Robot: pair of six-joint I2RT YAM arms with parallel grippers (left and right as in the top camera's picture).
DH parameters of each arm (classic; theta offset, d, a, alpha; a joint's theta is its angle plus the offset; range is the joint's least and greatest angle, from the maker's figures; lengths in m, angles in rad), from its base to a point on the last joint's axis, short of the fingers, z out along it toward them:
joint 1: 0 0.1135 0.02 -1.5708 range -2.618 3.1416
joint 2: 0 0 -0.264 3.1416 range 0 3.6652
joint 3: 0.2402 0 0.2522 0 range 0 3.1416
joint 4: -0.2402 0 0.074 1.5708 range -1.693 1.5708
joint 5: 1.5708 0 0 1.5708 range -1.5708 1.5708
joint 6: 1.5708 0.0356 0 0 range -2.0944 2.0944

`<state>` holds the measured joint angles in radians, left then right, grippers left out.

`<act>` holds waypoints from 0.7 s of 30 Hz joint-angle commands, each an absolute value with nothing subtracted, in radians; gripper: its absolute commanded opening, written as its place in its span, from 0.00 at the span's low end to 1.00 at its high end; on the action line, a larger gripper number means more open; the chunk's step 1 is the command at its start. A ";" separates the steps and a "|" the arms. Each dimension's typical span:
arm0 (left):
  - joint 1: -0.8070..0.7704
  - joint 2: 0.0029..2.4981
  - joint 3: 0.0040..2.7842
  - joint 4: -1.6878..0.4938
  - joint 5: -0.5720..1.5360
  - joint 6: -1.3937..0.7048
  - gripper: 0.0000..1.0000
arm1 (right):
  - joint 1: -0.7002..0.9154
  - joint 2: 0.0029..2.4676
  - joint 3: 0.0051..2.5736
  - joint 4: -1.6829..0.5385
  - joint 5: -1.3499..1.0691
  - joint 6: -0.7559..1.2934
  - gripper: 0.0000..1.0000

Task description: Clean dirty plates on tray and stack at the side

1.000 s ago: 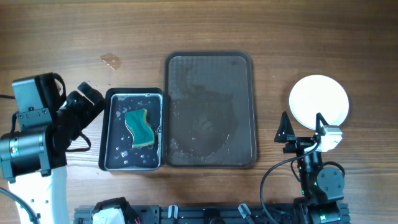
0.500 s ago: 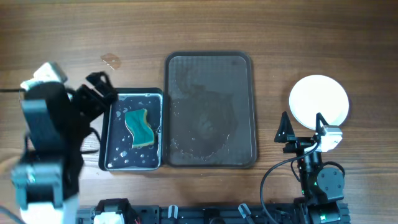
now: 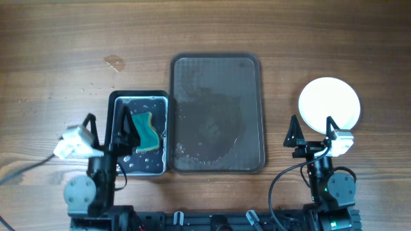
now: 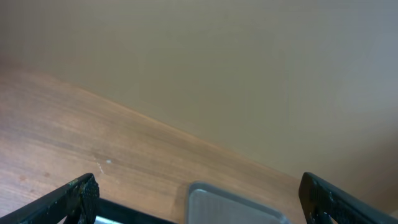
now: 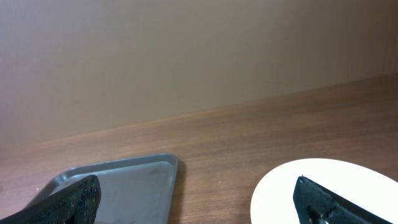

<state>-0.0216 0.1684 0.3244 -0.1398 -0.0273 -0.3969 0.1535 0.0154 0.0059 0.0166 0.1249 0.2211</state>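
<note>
The left arm (image 3: 95,172) has been brought from the left edge of the frame, where it stood tall a second ago and was blurred mid-swing half a second ago, down to the lower left. The left gripper (image 3: 106,123), previously aimed at the upper left corner of the basin (image 3: 141,95), is now laid across the basin's left wall. The left edge of the sponge (image 3: 148,131), earlier fully exposed, is now overlapped by one of the fingers (image 3: 126,125).

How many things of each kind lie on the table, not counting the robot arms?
White plate: 1 (seen from above; cannot tell if more lie under it)
Grey tray: 1
Water basin: 1
Sponge: 1
Total: 4
</note>
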 commanded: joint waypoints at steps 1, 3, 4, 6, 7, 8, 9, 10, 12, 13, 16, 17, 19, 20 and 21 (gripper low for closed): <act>-0.028 0.031 0.208 -0.123 -0.017 -0.371 1.00 | 0.149 0.005 0.005 0.022 0.132 0.212 1.00; -0.028 0.006 0.162 -0.091 -0.023 -0.369 1.00 | 0.149 0.005 0.005 0.022 0.132 0.212 1.00; -0.028 0.004 0.145 -0.082 -0.023 -0.370 1.00 | 0.149 0.005 0.005 0.022 0.132 0.212 1.00; -0.028 0.003 0.117 -0.070 -0.023 -0.370 1.00 | 0.149 0.005 0.005 0.022 0.132 0.212 1.00; -0.029 0.003 0.101 -0.063 -0.023 -0.370 1.00 | 0.149 0.005 0.005 0.022 0.132 0.212 1.00; -0.029 0.003 0.083 -0.055 -0.023 -0.370 1.00 | 0.149 0.005 0.005 0.022 0.132 0.212 1.00; -0.029 0.003 0.046 -0.038 -0.023 -0.370 1.00 | 0.149 0.005 0.005 0.022 0.132 0.212 1.00; -0.029 0.003 0.004 -0.013 -0.022 -0.374 1.00 | 0.149 0.005 0.005 0.022 0.132 0.212 1.00; -0.028 0.003 0.006 -0.056 -0.023 -0.374 1.00 | 0.149 0.005 0.005 0.022 0.132 0.212 1.00; -0.029 0.003 0.006 -0.060 -0.023 -0.374 1.00 | 0.149 0.005 0.005 0.022 0.132 0.212 1.00; -0.029 0.003 0.006 -0.070 -0.023 -0.374 1.00 | 0.149 0.005 0.005 0.022 0.132 0.212 1.00; -0.029 0.003 0.006 -0.070 -0.023 -0.374 1.00 | 0.149 0.005 0.005 0.022 0.132 0.212 1.00; -0.029 0.004 0.006 -0.070 -0.023 -0.374 1.00 | 0.149 0.005 0.005 0.022 0.132 0.212 1.00; -0.029 0.005 0.006 -0.070 -0.023 -0.374 1.00 | 0.149 0.005 0.005 0.022 0.132 0.212 1.00; -0.029 0.005 0.006 -0.070 -0.023 -0.374 1.00 | 0.149 0.005 0.005 0.022 0.132 0.212 1.00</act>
<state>-0.0216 0.0135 0.0078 -0.0669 -0.0277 -0.3935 0.1535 0.0154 0.0063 0.0166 0.1246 0.2211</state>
